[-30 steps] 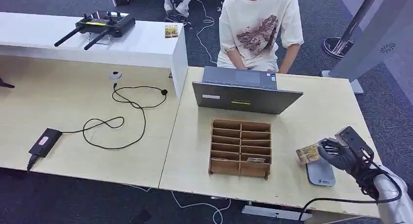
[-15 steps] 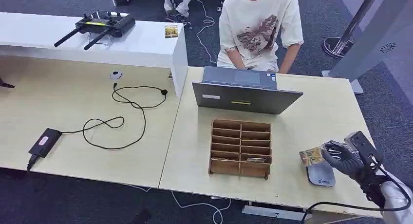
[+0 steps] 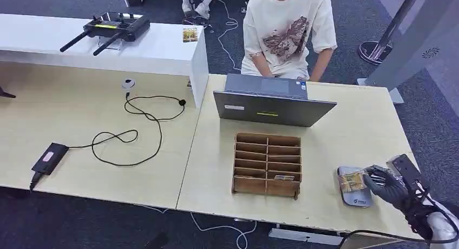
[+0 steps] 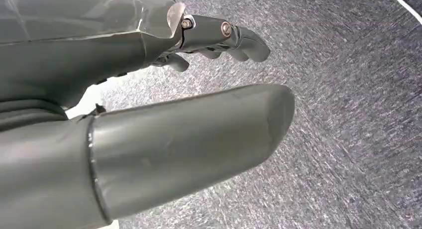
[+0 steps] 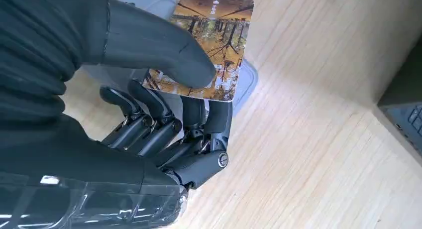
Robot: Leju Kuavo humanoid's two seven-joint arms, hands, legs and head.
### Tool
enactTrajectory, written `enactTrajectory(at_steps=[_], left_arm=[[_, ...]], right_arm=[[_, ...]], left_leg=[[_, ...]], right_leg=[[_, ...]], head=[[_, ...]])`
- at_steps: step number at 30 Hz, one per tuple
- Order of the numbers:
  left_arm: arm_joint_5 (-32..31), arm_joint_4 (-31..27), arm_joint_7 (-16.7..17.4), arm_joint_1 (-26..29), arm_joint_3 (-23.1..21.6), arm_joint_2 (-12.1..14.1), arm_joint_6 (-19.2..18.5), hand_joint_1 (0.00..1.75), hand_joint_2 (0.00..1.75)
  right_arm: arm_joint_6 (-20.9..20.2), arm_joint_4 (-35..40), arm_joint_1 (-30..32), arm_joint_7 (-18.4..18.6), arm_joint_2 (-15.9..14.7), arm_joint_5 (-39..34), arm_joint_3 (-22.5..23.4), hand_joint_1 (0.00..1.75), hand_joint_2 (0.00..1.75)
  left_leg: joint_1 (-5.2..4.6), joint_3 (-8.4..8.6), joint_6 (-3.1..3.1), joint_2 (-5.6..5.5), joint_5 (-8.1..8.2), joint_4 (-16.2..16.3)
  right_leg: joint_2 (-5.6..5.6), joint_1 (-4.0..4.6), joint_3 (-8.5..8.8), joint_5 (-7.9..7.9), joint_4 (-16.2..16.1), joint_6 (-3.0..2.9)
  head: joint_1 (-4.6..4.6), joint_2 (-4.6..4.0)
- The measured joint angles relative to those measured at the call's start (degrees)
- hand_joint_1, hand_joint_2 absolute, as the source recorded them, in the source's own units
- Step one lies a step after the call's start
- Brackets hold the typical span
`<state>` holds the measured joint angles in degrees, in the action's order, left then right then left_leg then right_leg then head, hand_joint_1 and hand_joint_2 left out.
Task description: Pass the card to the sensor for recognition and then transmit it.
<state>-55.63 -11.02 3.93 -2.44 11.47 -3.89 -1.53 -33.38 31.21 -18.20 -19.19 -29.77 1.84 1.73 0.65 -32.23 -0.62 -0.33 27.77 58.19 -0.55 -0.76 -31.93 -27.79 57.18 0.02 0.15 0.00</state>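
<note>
One card [image 3: 352, 180] over sensor [image 3: 354, 196], right hand [image 3: 385, 185].

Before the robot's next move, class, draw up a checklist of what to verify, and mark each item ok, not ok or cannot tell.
1. Card held by right hand, thumb on top and fingers beneath: ok.
2. Card over the grey sensor: ok.
3. Card touching the sensor: cannot tell.
4. Sensor has read the card: cannot tell, no light or display shows.
5. Left hand away from the desk, over carpet: ok.
6. Person behind the laptop ready to take the card: cannot tell.
</note>
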Motion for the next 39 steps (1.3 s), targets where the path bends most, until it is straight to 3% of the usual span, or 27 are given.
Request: enactTrajectory(at_steps=[15,39], left_arm=[[-0.59,0.00,0.00,-0.10,0.85,0.00,-0.13,0.00,0.00],[-1.70,0.00,0.70,-0.72,0.88,-0.48,-0.39,0.00,0.00]], right_arm=[[0.55,0.00,0.90,0.48,-0.07,-0.33,1.42,1.75,1.75],[7.94,-3.98,-1.20,4.59,1.05,5.57,1.99,1.75,1.75]], left_leg=[[0.00,0.00,0.00,0.04,0.00,0.00],[0.00,-0.03,0.00,0.03,0.00,0.00]], right_leg=[[0.01,0.00,0.00,0.00,0.00,0.00],[-0.01,0.00,0.00,0.00,0.00,0.00]], head=[[0.00,0.00],[0.00,0.00]])
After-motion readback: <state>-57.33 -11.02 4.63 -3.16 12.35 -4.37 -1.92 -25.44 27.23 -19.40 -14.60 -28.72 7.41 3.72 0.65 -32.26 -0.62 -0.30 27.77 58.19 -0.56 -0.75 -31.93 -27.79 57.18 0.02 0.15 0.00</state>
